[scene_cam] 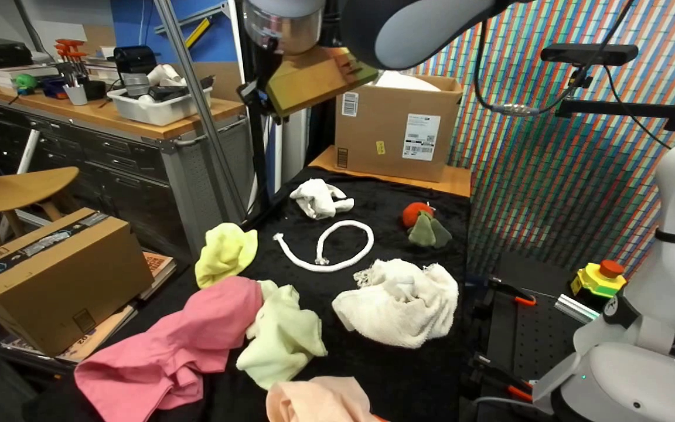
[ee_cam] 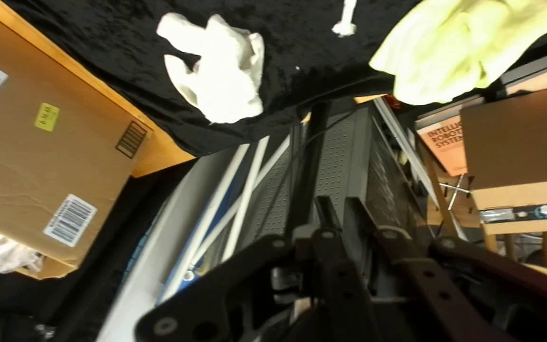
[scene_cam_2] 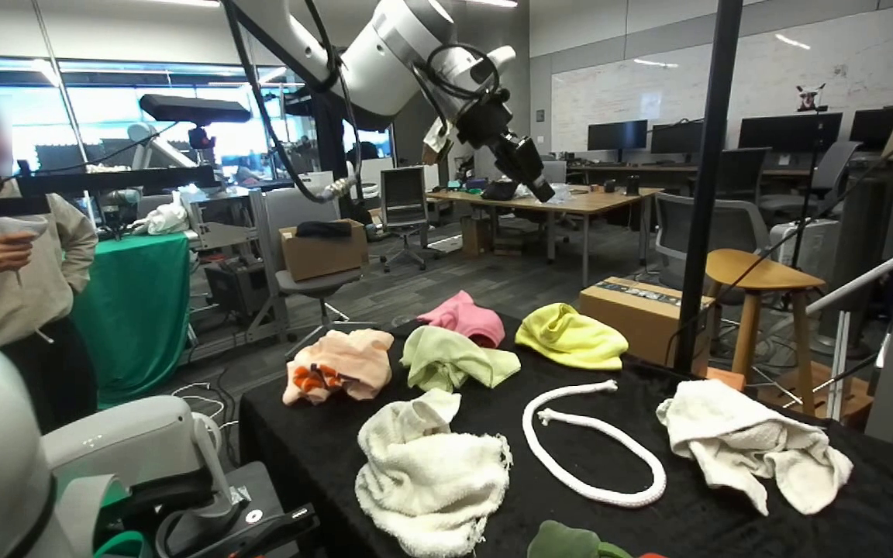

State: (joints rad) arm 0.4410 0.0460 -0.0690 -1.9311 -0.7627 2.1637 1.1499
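gripper [scene_cam_2: 543, 191] closed, tilted, up high, well apart from black-draped table [scene_cam: 408, 375] | in an exterior view: white cloth [scene_cam: 317, 199] far, left of red round item [scene_cam: 416, 214] | curled white rope [scene_cam: 331, 268] between white cloth and cream towel [scene_cam: 402, 308], near right | yellow cloth [scene_cam: 226, 253] at left edge | pink cloth [scene_cam: 185, 340] near left

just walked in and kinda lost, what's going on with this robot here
The robot arm isn't holding anything: its gripper hangs shut, higher than the black-covered table. A white cloth and a yellow cloth lie crumpled in the wrist view. A curled white rope and more crumpled cloths share the table. A person stands nearby.
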